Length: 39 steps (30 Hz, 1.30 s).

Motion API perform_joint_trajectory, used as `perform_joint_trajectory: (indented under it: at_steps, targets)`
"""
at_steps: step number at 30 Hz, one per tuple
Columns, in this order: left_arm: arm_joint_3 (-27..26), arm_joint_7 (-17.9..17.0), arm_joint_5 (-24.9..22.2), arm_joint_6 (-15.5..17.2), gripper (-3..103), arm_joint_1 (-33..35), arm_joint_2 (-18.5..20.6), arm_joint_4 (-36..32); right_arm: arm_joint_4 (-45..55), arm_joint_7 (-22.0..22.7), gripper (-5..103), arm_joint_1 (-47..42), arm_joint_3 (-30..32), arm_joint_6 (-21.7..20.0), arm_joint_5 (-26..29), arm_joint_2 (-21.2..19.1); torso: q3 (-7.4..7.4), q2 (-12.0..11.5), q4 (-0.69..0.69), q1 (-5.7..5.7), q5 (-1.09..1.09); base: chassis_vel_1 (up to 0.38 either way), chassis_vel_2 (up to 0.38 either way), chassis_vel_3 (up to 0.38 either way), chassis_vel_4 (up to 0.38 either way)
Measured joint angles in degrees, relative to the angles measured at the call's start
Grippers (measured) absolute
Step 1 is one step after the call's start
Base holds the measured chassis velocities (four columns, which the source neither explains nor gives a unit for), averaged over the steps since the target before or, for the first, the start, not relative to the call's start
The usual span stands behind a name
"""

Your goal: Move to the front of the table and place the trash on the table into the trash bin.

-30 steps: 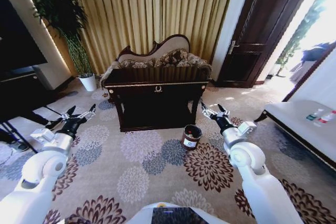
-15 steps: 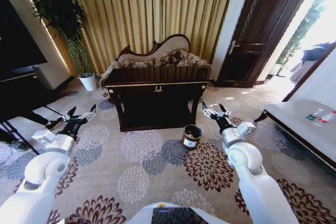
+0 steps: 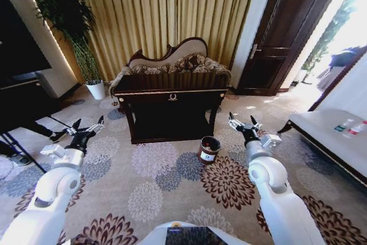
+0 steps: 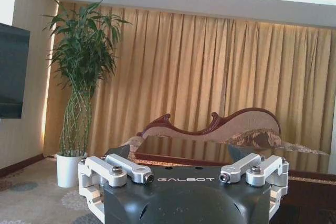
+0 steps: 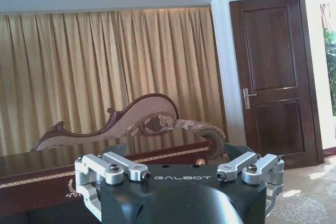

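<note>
the dark glossy desk (image 3: 170, 97) stands across the carpet, in front of a carved sofa (image 3: 172, 61) and gold curtains (image 3: 166, 10). its top is seen at a shallow angle, so any trash lying on it is hard to make out; a small pale-gold spot near the top's edge in the right wrist view is a round ornament on the desk's front corner. one trash bin (image 3: 208, 149), round and dark brown with a white label, sits on the floral carpet (image 3: 155, 187) just off the desk's front right leg. two arms reach forward: the left hand (image 3: 87, 127) low at the left, fingers spread wide and empty; the right hand (image 3: 243, 123) near the bin, also spread wide and empty.
</note>
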Motion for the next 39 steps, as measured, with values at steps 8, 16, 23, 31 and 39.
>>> perform_joint_trajectory:
  at_steps: [8, 16, 23, 31, 39]
  targets:
    - [-0.1, 1.5, -0.1, 1.1, 100, 0.7, -0.4, 0.6, 0.8, -0.4, 100, -1.2, 0.3, -1.8, -0.6, 1.4, 0.0, 0.0, 0.01, 0.0, 0.0, 0.0, 0.0, 0.0, 0.0]
    - [0.4, 2.9, -0.2, 1.3, 100, 0.4, -0.5, 1.1, 3.1, -1.4, 100, -2.7, 1.6, -2.1, 2.7, 1.0, 0.0, 0.0, 0.0, -0.01, 0.0, 0.0, 0.0, 0.0, 0.0]
    - [-0.4, 3.2, -2.6, 1.3, 100, 0.6, 0.4, 1.2, 2.1, -4.5, 100, -3.8, 2.3, 1.2, 2.7, 0.6, 0.0, 0.0, 0.0, 0.0, 0.0, 0.0, 0.0, 0.0, 0.0]
    - [-0.5, 3.6, -5.2, 1.4, 100, 0.5, 1.6, 0.8, -1.7, -9.4, 100, -3.3, 1.2, 4.5, 1.1, 0.6, 0.0, 0.0, 0.0, 0.0, 0.0, 0.0, 0.0, 0.0, 0.0]
    - [-1.3, 4.0, -6.1, 1.3, 100, 1.2, 3.0, 0.4, -7.7, -15.2, 100, -0.8, 2.1, 9.0, 0.8, -4.9, 0.0, 0.0, 0.01, 0.0, 0.0, 0.0, 0.0, 0.0, 0.0]
